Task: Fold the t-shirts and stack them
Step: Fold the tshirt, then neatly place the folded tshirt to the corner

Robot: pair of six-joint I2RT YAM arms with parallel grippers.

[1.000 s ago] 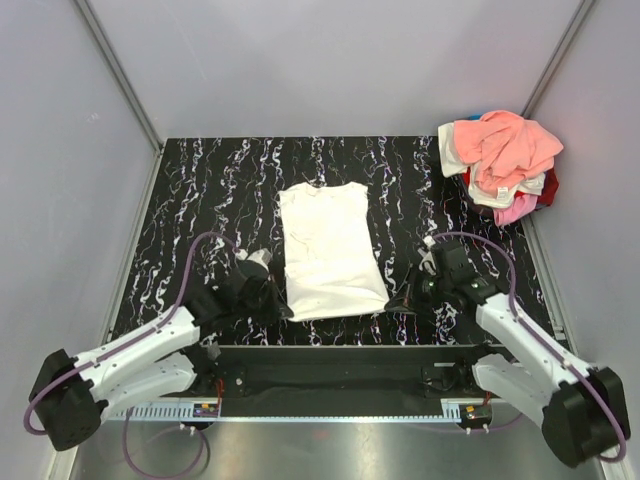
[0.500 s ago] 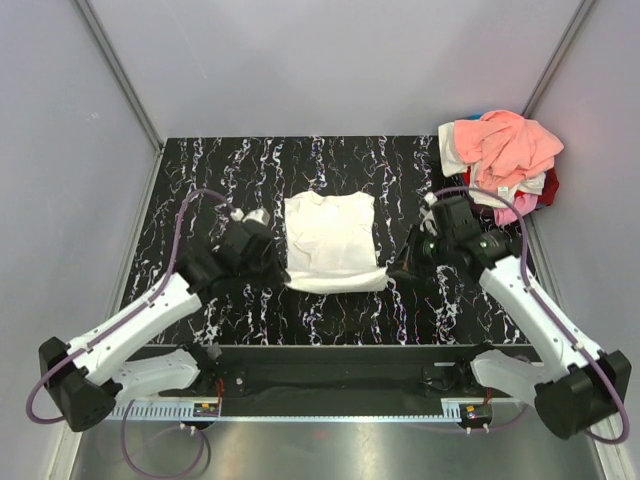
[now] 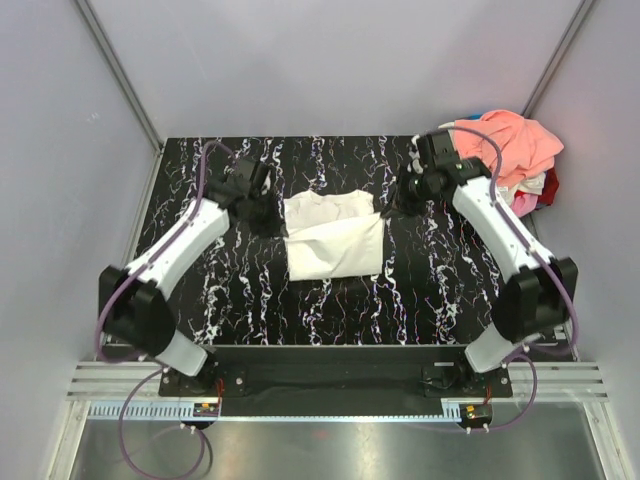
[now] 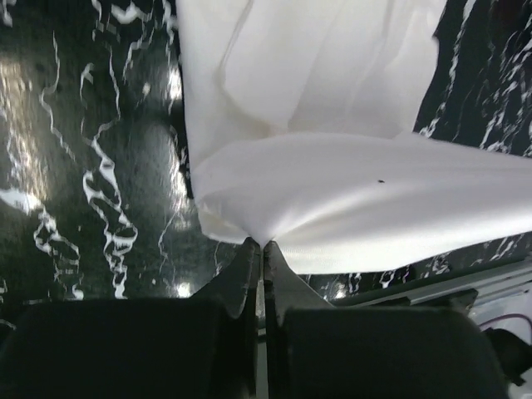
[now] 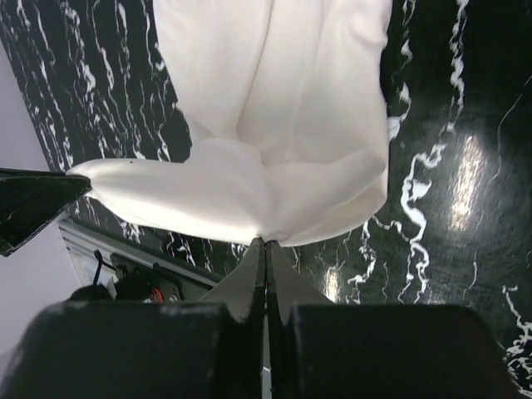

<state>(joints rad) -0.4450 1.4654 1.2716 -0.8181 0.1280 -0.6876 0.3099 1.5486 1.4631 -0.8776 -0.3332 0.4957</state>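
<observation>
A cream t-shirt (image 3: 333, 240) lies mid-table, its near half lifted and doubled back over the far half. My left gripper (image 3: 280, 222) is shut on the left corner of the raised hem, and my right gripper (image 3: 387, 210) is shut on the right corner. In the left wrist view the gripper (image 4: 263, 243) pinches a bunched point of the cloth (image 4: 349, 208), which stretches away to the right. The right wrist view shows the gripper (image 5: 266, 241) pinching the cloth (image 5: 274, 125) the same way, above the flat part of the shirt. More t-shirts (image 3: 505, 150), salmon, white, pink and red, sit heaped at the back right.
The black marbled table (image 3: 200, 270) is walled by grey panels left, right and behind. The heap at the back right corner lies just behind the right arm's wrist. The arms' base rail (image 3: 330, 365) runs along the near edge.
Both grippers have carried the shirt's near hem away from the bases toward the far side, doubling the shirt over. The arms now reach out long over the table.
</observation>
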